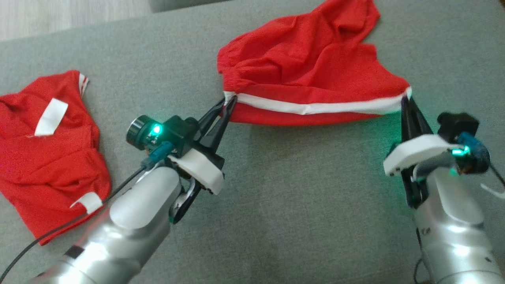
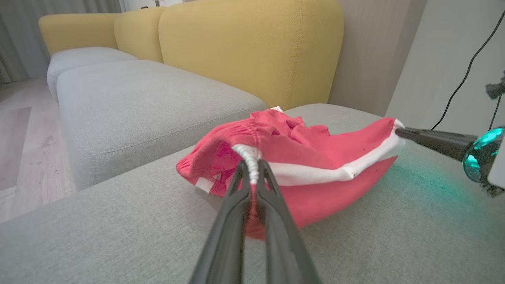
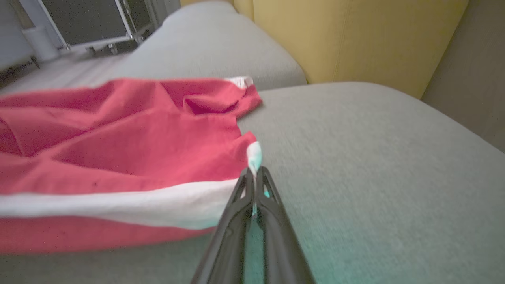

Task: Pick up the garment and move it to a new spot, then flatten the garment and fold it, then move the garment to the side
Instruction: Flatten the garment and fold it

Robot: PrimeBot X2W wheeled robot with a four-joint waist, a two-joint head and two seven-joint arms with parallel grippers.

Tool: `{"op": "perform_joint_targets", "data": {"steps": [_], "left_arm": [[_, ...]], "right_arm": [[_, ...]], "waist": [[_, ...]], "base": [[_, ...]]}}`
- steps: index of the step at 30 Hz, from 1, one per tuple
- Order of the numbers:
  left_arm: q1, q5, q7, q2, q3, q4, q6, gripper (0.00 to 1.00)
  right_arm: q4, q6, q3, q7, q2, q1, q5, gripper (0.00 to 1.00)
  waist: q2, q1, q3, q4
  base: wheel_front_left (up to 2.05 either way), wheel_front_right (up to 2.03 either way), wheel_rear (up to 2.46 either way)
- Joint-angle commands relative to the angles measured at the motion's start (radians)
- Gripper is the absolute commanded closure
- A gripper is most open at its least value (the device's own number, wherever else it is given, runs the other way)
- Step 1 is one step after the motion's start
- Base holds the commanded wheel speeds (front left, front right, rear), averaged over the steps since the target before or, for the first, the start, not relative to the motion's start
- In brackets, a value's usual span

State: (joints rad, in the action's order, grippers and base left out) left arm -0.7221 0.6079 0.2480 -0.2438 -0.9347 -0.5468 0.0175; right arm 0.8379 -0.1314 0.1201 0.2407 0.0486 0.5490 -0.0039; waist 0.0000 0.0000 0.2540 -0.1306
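Left claw [image 1: 230, 101]: clenched on the gathered white corner of the garment [image 1: 307, 67]. Right claw [image 1: 406, 100]: clenched on the opposite white-striped corner. Garment: red, stretched between both claws, bulk rumpled beyond the tips on the grey cushion [image 1: 296, 205]. Risk, judged: thin edge pinches may slip if the claws pull apart too hard; fabric would drop bunched.

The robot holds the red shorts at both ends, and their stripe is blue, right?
No. The stripe is white, not blue; the head view shows it. The left gripper and right gripper do hold the red shorts at both ends.
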Motion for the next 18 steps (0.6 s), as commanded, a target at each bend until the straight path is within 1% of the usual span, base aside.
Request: {"op": "perform_joint_targets", "data": {"steps": [1, 5, 7, 11, 14, 18], "left_arm": [[-0.018, 0.009, 0.011, -0.034, 0.046, 0.030, -0.006, 1.00], [-0.030, 0.009, 0.012, -0.070, 0.072, 0.043, -0.012, 1.00], [-0.044, 0.009, 0.012, -0.093, 0.087, 0.052, -0.014, 1.00], [-0.094, 0.018, 0.006, -0.144, 0.127, 0.073, -0.016, 1.00], [-0.142, 0.024, -0.009, -0.180, 0.155, 0.092, -0.014, 1.00], [-0.200, 0.032, -0.026, -0.218, 0.187, 0.123, -0.015, 1.00]], "right_arm": [[-0.055, 0.001, -0.045, 0.015, 0.002, 0.047, 0.047, 1.00], [-0.157, 0.001, -0.141, 0.004, 0.002, 0.069, 0.164, 1.00], [-0.218, 0.001, -0.173, -0.012, 0.002, 0.084, 0.200, 1.00], [-0.330, 0.001, -0.219, -0.043, 0.006, 0.125, 0.236, 1.00], [-0.414, 0.001, -0.244, -0.029, 0.022, 0.168, 0.258, 1.00], [-0.470, 0.001, -0.249, -0.027, 0.026, 0.212, 0.283, 1.00]], "waist": [[0.0000, 0.0000, -0.018, -0.006], [0.0000, 0.0000, -0.052, -0.014], [0.0000, 0.0000, -0.069, -0.018], [0.0000, 0.0000, -0.105, -0.020], [0.0000, 0.0000, -0.133, -0.017], [0.0000, 0.0000, -0.173, -0.012]], "base": [[0.00, 0.00, 0.00], [0.00, 0.00, 0.00], [0.00, 0.00, 0.00], [0.00, 0.00, 0.00], [0.00, 0.00, 0.00], [0.00, 0.00, 0.00]]}}
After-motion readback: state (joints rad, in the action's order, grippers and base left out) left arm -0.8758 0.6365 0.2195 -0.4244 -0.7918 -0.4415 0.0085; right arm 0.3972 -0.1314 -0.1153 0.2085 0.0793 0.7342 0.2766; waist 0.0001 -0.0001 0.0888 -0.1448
